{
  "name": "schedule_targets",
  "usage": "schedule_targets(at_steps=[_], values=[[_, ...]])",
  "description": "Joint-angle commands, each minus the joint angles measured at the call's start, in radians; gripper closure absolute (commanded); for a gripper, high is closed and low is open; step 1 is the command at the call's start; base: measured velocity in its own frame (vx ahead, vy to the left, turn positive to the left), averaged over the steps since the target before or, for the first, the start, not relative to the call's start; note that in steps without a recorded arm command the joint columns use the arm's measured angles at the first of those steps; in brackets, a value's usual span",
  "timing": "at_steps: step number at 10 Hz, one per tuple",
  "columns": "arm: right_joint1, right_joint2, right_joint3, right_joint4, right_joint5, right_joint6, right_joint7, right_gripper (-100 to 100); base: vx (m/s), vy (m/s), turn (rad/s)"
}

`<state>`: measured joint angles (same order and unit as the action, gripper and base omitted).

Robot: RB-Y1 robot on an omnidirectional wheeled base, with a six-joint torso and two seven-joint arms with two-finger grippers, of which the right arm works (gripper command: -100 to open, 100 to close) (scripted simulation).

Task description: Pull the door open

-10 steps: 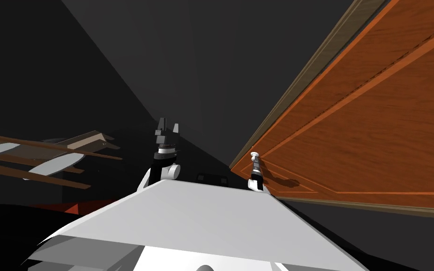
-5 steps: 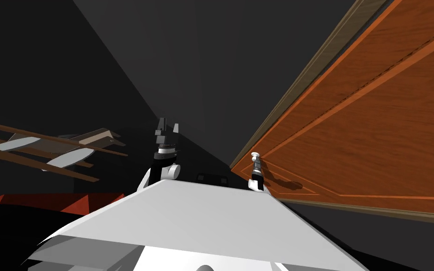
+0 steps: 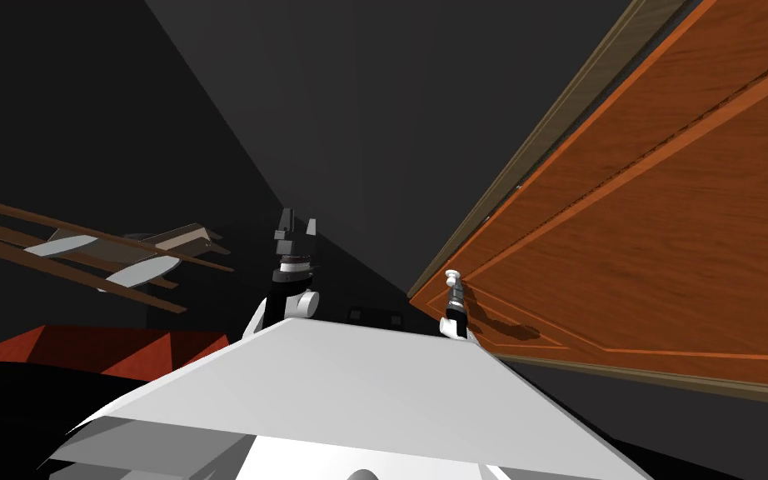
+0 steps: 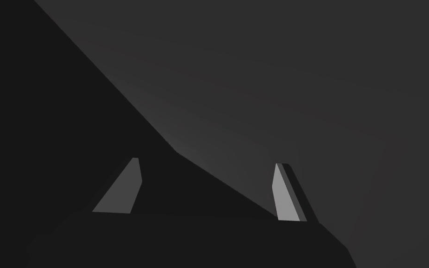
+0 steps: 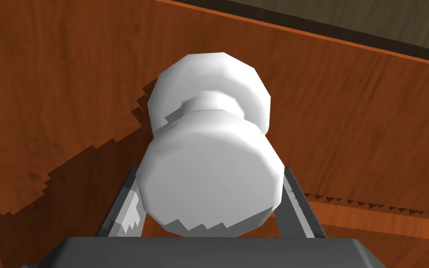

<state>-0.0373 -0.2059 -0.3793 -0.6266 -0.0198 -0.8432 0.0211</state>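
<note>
**A:** Where's the door?

**B:** The door (image 3: pixel 665 208), orange-brown wood, takes up the right side of the head view. Its white knob (image 3: pixel 451 273) sits just right of centre, near the door's edge.

**A:** And the right gripper?

**B:** The right gripper (image 3: pixel 454 288) is on the knob. The wrist view shows its fingers (image 5: pixel 297 209) pressed against the knob's two sides.

**A:** The left one?

**B:** The left gripper (image 3: pixel 298 227) is raised left of centre, well apart from the door. Its fingers are spread wide and hold nothing.

**A:** Anything else?

**B:** Brown slats (image 3: pixel 124 258) at mid-left, and a red patch (image 3: pixel 124 350) at lower left.
</note>
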Motion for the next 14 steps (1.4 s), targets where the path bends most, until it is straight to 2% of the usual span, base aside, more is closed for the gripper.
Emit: schedule_targets(at_steps=[1, 5, 6, 7, 8, 9, 12, 13, 14], values=[[0.000, 0.002, -0.002, -0.001, -0.002, 0.000, -0.028, 100, -0.029, -0.004, 0.039], [-0.001, 0.002, -0.015, 0.001, -0.014, 0.003, -0.145, 100, -0.046, -0.013, 0.076], [-0.001, 0.002, -0.015, 0.001, -0.014, 0.003, -0.153, 100, -0.037, -0.006, 0.037], [-0.001, 0.002, -0.020, 0.001, -0.018, 0.004, -0.191, 100, -0.045, -0.003, 0.062], [-0.001, 0.002, -0.020, 0.001, -0.018, 0.004, -0.194, 100, -0.034, -0.006, 0.045], [-0.001, 0.003, -0.024, 0.002, -0.022, 0.006, -0.235, 100, -0.041, -0.011, 0.074], [-0.002, 0.003, -0.034, 0.003, -0.030, 0.008, -0.312, 100, -0.051, -0.011, 0.072], [-0.002, 0.003, -0.034, 0.003, -0.030, 0.008, -0.320, 100, -0.033, 0.000, 0.036], [-0.002, 0.003, -0.038, 0.003, -0.034, 0.009, -0.359, 100, -0.037, -0.003, 0.094]])
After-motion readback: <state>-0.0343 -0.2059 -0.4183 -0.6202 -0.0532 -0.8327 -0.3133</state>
